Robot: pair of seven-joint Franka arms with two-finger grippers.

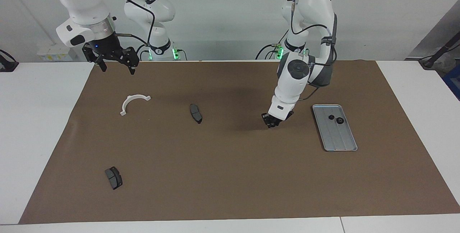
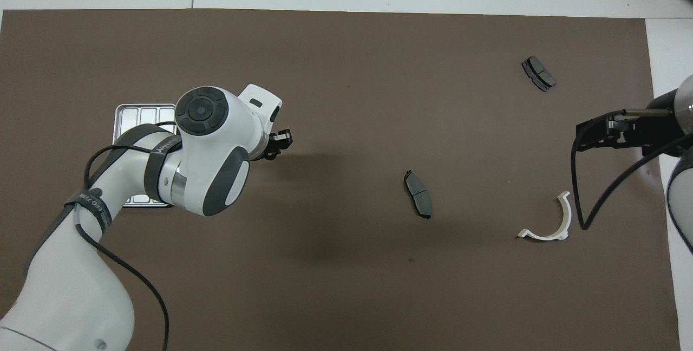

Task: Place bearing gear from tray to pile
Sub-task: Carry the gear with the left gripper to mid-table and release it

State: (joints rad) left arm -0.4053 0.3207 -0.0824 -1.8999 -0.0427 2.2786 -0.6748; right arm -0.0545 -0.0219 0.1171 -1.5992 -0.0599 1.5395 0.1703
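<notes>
Tray (image 1: 340,143) with two small dark parts (image 1: 335,118); left gripper (image 1: 272,122) grip state unclear.

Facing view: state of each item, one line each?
left gripper: over the brown mat, between the tray and the nearest pad
right gripper: waiting, raised, open, empty
tray: flat on the mat, two small dark parts in it
white half-ring bracket: lying flat
two brake pads: lying apart on the mat

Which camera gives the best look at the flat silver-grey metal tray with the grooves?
The facing view: the whole silver-grey metal tray shows, with two small dark parts in it. In the overhead view the left arm covers most of it, leaving only an end strip.
</notes>
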